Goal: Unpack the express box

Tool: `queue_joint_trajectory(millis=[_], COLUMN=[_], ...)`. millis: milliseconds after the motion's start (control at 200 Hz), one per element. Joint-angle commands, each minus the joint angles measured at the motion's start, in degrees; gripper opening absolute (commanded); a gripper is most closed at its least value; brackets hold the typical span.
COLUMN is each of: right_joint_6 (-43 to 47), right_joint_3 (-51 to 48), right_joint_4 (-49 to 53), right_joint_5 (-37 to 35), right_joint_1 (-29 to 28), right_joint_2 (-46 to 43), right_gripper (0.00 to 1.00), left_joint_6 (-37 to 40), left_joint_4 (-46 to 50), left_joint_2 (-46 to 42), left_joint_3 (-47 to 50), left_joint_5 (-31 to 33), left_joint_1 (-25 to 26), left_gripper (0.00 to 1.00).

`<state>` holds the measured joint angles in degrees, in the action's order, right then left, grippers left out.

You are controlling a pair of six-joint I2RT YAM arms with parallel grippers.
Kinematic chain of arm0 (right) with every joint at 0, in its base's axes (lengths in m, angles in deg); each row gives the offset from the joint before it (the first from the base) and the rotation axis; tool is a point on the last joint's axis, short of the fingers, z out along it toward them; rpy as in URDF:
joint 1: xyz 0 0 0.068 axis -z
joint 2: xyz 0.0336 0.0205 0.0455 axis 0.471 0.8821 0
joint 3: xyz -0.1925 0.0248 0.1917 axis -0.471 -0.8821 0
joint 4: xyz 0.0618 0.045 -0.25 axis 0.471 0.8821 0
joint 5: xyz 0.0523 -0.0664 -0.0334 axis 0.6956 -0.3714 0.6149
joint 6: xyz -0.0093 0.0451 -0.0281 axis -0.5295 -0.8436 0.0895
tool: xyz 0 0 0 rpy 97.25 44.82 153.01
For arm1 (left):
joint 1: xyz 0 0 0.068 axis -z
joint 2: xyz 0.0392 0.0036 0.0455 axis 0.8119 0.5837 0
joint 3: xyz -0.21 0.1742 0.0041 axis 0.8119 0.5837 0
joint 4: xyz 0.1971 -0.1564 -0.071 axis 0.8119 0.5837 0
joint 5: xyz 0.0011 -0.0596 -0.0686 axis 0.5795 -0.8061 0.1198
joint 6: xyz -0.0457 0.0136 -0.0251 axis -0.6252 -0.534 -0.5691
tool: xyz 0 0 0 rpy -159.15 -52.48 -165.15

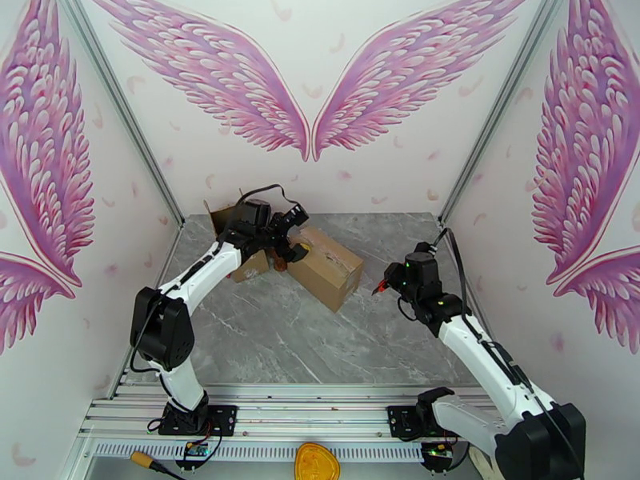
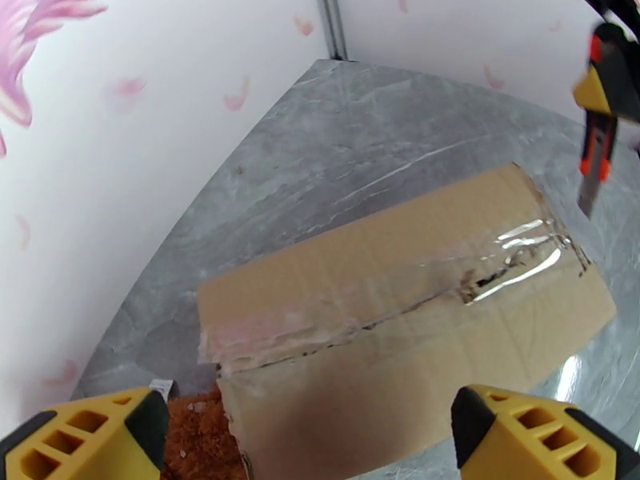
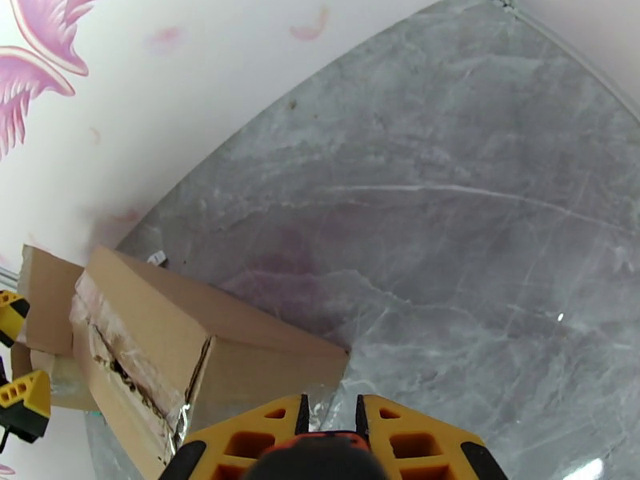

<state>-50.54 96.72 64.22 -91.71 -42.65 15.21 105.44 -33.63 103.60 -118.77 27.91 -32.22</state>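
Express box (image 1: pixel 324 270) sits on the grey marble worktop (image 1: pixel 320 346), around the middle, toward the back, its long side running diagonally and its taped top facing up. Behind it, by the left wall, there's a second piece of brown cardboard (image 3: pixel 44 302) with a flap standing up. Over to the left end effector (image 1: pixel 294 234) – it hovers right above the box's far end, jaws spread as wide as they go, nothing between them. The right end effector (image 3: pixel 330 406) hangs off the box's near right corner, well apart from it, fingers pinched tight on a utility knife (image 2: pixel 596 146) – orange and black handle, blade pointing down. Look at the tape seam (image 2: pixel 480 278): it's slit and ragged along the middle of the lid. Something fuzzy and orange-brown (image 2: pixel 200 438) shows at the box's end nearest the left wrist camera.
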Motion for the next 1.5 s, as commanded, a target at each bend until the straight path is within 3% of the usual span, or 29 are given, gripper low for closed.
queue_joint_trajectory(millis=[0, 145, 340, 585, 690, 795, 915, 1049, 1249, 1494], right_joint_6=[-2.01, -0.89, 4.29, 3.27, -0.09, -5.48, -11.73, -14.59, -17.29, -17.56], right_joint_3=[-0.38, 1.38, 6.83, 4.49, 1.39, -3.41, -9.63, -14.13, -17.91, -18.5], right_joint_4=[-4.85, -8.78, -7.3, -10.79, -11.84, -15.41, -20.38, -26.1, -34.51, -38.21], right_joint_5=[-1.13, -0.82, -2.08, -1.82, -1.43, -2.06, -3.33, -3.46, -4.95, -7.01], right_joint_1=[-1.85, -3.78, -3.8, -0.04, 2.01, 2.18, 1.92, 1.37, 0.41, 0.23], right_joint_2=[-0.04, 3.65, 7.84, 6.04, 2.26, -3.2, -8.27, -10.45, -9.77, -8.74], right_gripper=[0.0, 0.0, 0.0, 0.0, 0.0, 0.0, 0.0, 0.0, 0.0, 0.0], left_joint_6=[-14.46, -21.82, -25.57, -24.44, -17.25, -1.36, 21.0, 35.67, 43.91, 44.03], left_joint_4=[0.6, 0.69, -1.53, 0.75, 2.75, -0.36, -0.61, 4.74, 7.03, 4.53], left_joint_2=[2.74, 2.87, -0.98, -6.98, -11.03, -16.69, -20.37, -17.5, -9.43, -4.87], left_joint_3=[-3.54, -0.71, 5.89, 10.95, 11.84, 16.7, 20.86, 17.13, 9.47, 7.08], left_joint_5=[-1.98, -2.94, -4.08, -0.49, 7.22, 11.58, 7.33, 3.86, 5.3, 5.98], left_joint_1=[-1.72, -2.22, -1.0, 3.01, 4.97, 7.25, 9.84, 12.37, 16.89, 18.78], left_gripper=[0.99, 0.99, 0.97, 0.98, 0.99, 0.99, 0.99, 0.99, 0.99, 0.99])
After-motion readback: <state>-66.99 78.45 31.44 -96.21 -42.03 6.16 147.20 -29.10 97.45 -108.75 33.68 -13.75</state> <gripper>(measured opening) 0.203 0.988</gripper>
